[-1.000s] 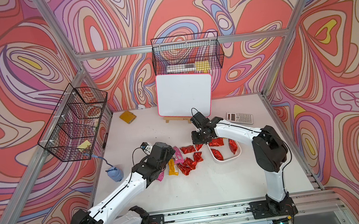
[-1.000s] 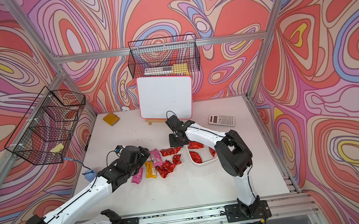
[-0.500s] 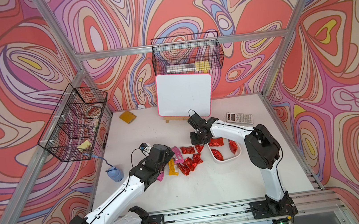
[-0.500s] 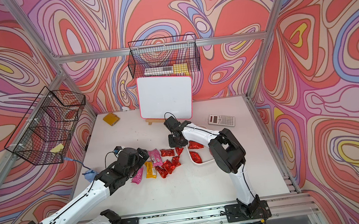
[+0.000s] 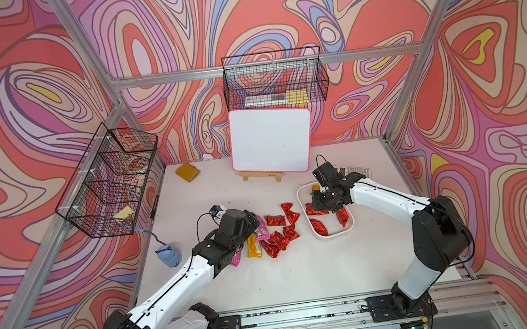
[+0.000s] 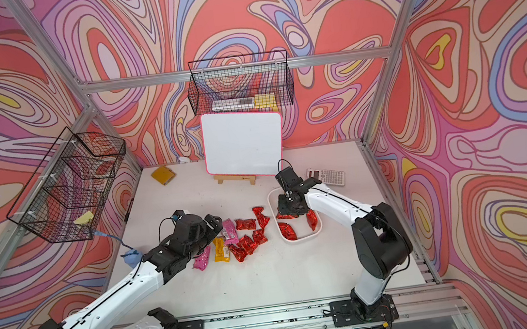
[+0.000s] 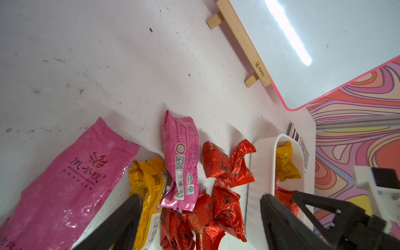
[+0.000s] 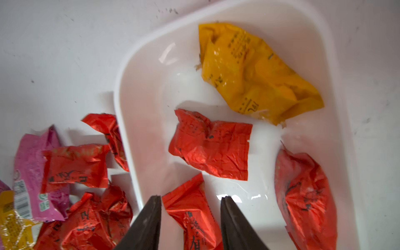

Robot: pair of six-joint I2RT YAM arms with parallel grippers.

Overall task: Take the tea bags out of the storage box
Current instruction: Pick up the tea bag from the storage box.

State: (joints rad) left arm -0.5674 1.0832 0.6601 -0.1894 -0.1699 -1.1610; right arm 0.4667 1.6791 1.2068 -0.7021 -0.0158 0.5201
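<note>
1. Right pincer point(image 8: 191, 198) is seen half-open, empty, over shallow white plastic storage box point(image 8: 121, 112).
2. Crinkly red foil tea bag point(image 8: 192, 218) is straddled directly below, long axis along the jaws.
3. Left pincer point(image 7: 200, 195) is seen wide open, empty, farther off.

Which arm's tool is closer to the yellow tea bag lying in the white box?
Right. The right tool hangs over the storage box, near that yellow tea bag; the left tool is over the loose tea bags beside it.
</note>
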